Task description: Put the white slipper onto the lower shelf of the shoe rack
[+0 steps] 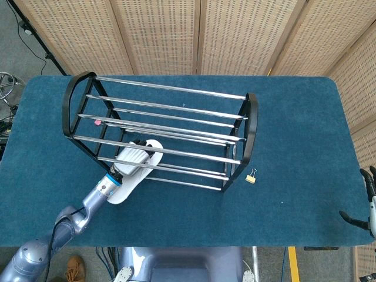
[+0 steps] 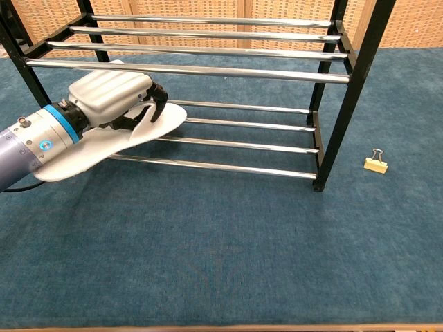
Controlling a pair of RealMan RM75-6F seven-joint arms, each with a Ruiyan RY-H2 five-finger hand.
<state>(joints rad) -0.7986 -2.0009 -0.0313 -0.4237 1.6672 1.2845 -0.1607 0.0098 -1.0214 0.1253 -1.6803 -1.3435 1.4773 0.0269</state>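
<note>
from above, the left hand [image 1: 134, 160] grips the white slipper [image 1: 130, 174], toe over the shoe rack [image 1: 249, 126] lower rails, heel hanging off. right hand [image 1: 367, 205] waits with fingers apart, empty. chest view: the heel could tip it off if released now.

Text: I read none | labels: none legible on my left hand [image 2: 111, 99], slipper [image 2: 104, 149], rack [image 2: 346, 90] or clip [image 2: 376, 163]

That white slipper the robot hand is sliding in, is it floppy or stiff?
The white slipper looks thin and flat, so probably light. It seems fairly stiff: it spans the lower rails without sagging while the left robot hand grips its strap. Its smooth sole may slide easily.
</note>
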